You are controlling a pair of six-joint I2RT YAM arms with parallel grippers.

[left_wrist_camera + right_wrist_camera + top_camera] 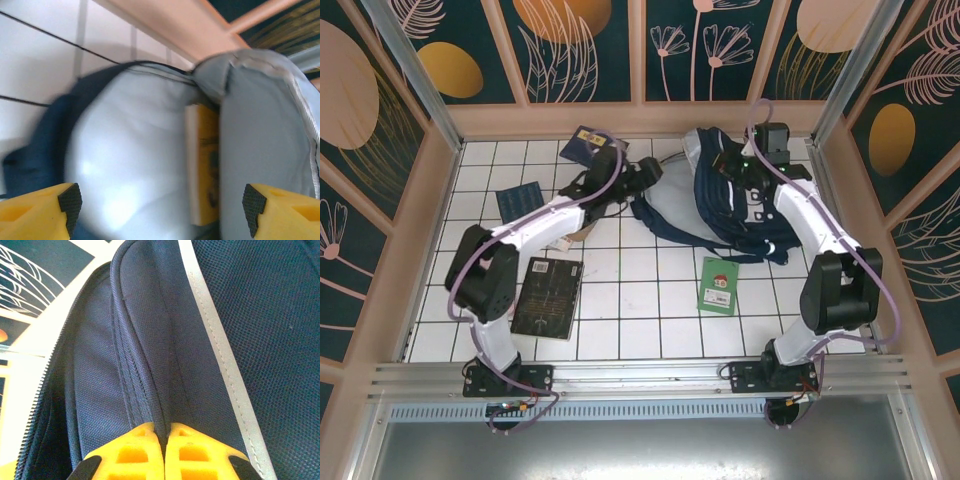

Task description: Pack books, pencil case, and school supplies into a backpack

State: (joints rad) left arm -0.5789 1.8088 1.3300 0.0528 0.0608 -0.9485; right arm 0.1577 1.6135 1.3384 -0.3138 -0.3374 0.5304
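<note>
**A:** Where's the backpack [725,225]?

**B:** At the far right corner of the bench [630,300]. My right pincer [164,432] is clamped on a fold of its navy fabric.

**A:** And the left?

**B:** My left pincer [162,202] stands wide over the pale inside, gripping nothing. A yellow-orange book [205,165] shows its edge in the opening. The black book [548,297] lies near the left edge, and the green booklet [719,286] is toward the near right.

Backpack [250,315] shell: navy woven cloth, coarse matt weave, with a smooth white stripe. Lining [130,150]: pale grey fabric, smooth, faint sheen. Left fingers [30,215]: matt yellow plastic, black rough-textured pads. Surface [35,65]: glossy white tile. Yellow-orange book [207,150]: matt paper page edge.
</note>
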